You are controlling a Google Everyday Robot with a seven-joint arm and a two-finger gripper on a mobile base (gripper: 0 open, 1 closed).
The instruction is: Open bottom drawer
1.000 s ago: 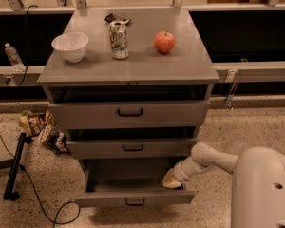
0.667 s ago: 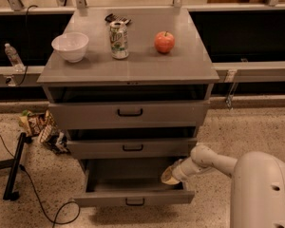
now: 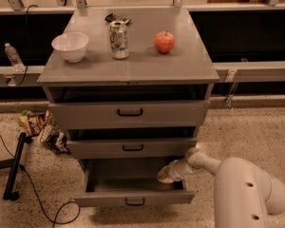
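The bottom drawer (image 3: 109, 198) stands pulled out, its front just below the hand (image 3: 167, 175), which seems to rest inside its right side; whether the hand is spread or closed cannot be told. Above and beyond the hand, the surface (image 3: 147, 68) carries a bowl (image 3: 70, 45), can (image 3: 118, 40) and apple (image 3: 165, 42).

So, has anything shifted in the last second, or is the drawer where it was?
The gripper has eased slightly leftward in the picture, over the right side of the open bottom drawer. Nothing was visibly grasped or released. The drawer is pulled out as far as before; the bowl, can and apple on top have not moved.
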